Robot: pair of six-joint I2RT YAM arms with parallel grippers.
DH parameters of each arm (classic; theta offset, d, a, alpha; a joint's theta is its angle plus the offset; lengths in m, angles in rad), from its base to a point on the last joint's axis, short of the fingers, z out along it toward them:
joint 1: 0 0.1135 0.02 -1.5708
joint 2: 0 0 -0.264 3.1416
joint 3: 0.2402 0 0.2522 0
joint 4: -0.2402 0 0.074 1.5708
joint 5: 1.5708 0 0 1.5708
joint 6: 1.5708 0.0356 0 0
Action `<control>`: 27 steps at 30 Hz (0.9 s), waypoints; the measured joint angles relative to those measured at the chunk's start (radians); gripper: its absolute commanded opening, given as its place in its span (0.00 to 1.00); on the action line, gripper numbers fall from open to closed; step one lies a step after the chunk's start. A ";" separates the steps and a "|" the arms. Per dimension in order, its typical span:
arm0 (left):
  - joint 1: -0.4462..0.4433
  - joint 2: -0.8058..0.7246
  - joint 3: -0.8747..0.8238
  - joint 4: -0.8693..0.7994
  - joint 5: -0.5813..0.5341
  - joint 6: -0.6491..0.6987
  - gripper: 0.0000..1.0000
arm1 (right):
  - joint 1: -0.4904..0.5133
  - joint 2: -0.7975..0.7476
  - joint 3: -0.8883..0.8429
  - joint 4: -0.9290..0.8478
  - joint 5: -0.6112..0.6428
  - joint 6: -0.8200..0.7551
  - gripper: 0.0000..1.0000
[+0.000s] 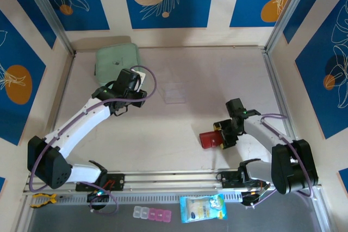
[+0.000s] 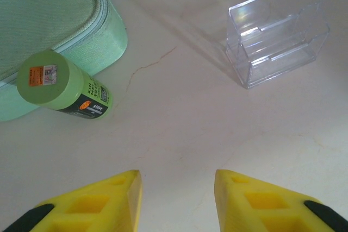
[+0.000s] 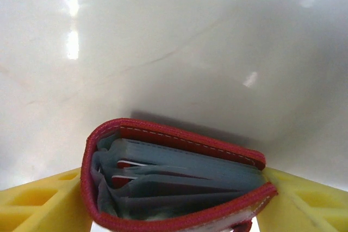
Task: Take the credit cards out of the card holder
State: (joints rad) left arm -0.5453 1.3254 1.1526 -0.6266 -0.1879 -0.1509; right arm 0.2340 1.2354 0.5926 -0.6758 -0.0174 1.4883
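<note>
The red card holder [image 1: 208, 140] lies at the right of the table, and my right gripper [image 1: 223, 133] is down on it. In the right wrist view the card holder [image 3: 179, 134] fills the gap between the two yellow fingers [image 3: 38, 202] and touches both. Its open edge faces the camera and shows greyish pockets. Red-and-white edges of credit cards [image 3: 129, 164] peek from two of those pockets. My left gripper [image 1: 140, 77] hovers at the back left, open [image 2: 178, 188], with bare table between its fingers.
A pale green case [image 1: 117, 58] sits at the back left, with a green bottle [image 2: 60, 85] standing against it. A clear plastic stand [image 1: 174, 92] is at the back middle. A pill box [image 1: 152, 214] and a blue packet [image 1: 203, 208] lie beyond the front rail.
</note>
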 measured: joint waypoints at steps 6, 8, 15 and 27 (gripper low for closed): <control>0.000 0.008 -0.016 0.023 0.013 -0.036 0.40 | 0.075 0.133 0.101 0.017 0.018 -0.138 0.65; 0.000 0.013 -0.027 0.028 0.021 -0.062 0.40 | 0.109 0.194 0.154 0.017 0.021 -0.184 0.65; 0.000 0.018 -0.072 0.062 0.029 -0.147 0.40 | 0.268 0.396 0.383 0.004 0.038 -0.338 0.65; 0.002 -0.048 -0.238 0.104 0.042 -0.343 0.41 | 0.491 0.741 0.813 -0.080 0.058 -0.633 0.68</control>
State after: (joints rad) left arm -0.5430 1.2778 0.9142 -0.5224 -0.1459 -0.4938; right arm 0.7254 1.9762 1.4052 -0.7559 0.0410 0.8551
